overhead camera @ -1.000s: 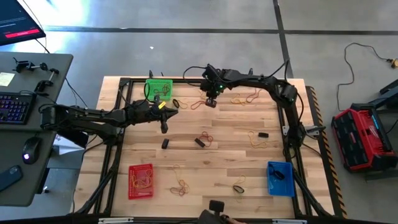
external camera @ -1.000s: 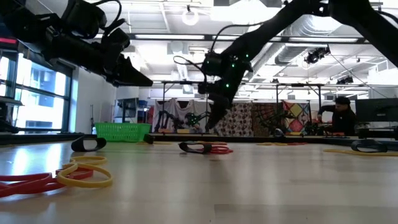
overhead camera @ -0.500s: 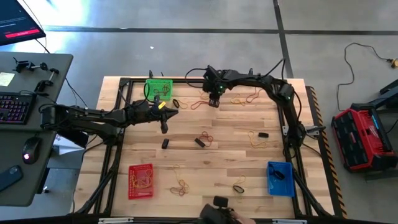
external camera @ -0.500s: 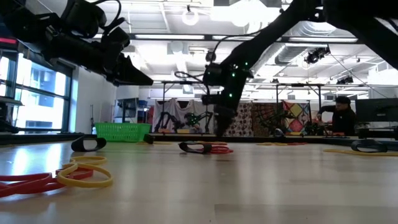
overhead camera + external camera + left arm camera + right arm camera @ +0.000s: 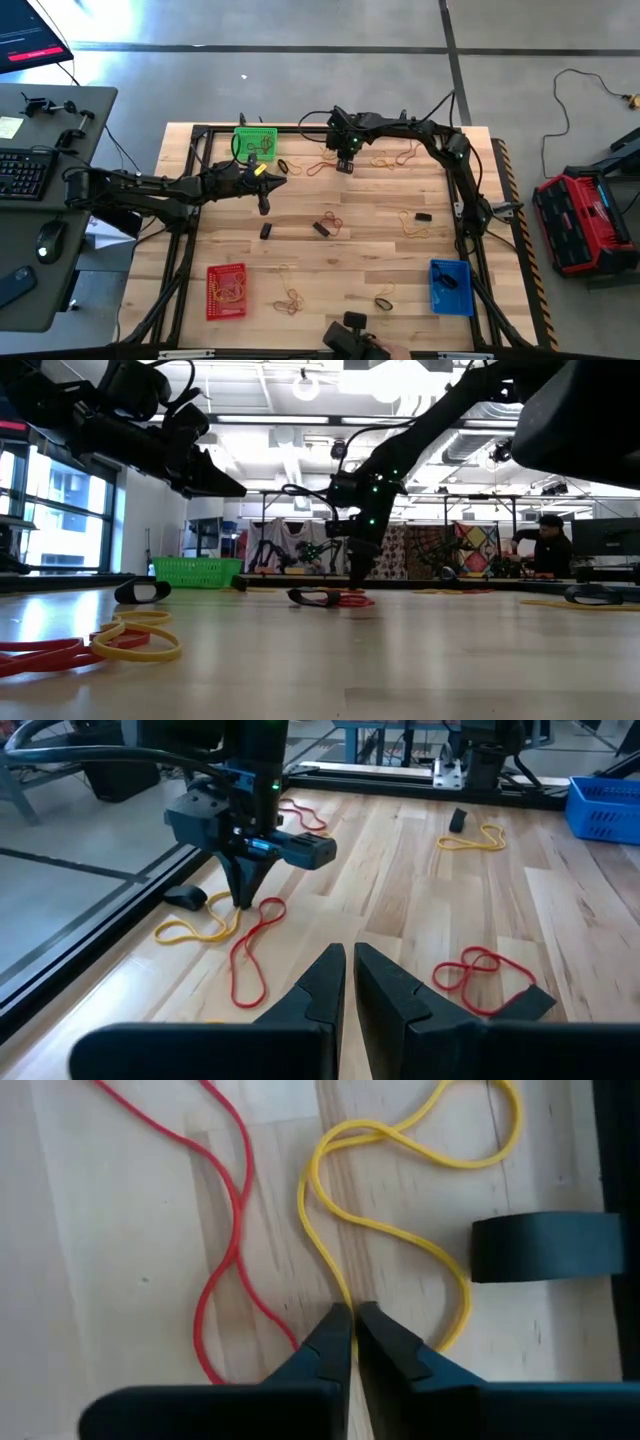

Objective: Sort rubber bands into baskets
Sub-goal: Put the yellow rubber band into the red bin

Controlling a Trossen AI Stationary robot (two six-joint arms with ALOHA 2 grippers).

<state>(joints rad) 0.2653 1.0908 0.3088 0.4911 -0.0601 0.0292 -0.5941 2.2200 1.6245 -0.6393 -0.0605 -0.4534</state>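
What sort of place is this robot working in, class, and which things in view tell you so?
Probably a robotics lab or open workshop. A pale wooden table with a black frame stands on a bare grey concrete floor; beside it, a grey desk carries a black computer keyboard; exposed ceiling ducts run above.

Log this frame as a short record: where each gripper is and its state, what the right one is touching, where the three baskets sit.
right gripper: far side of the table, tips down at the wood, shut on the yellow band
red band: lies beside it, not gripped
left gripper: hovering near the green basket, shut, empty
red basket: near left corner
blue basket: near right corner
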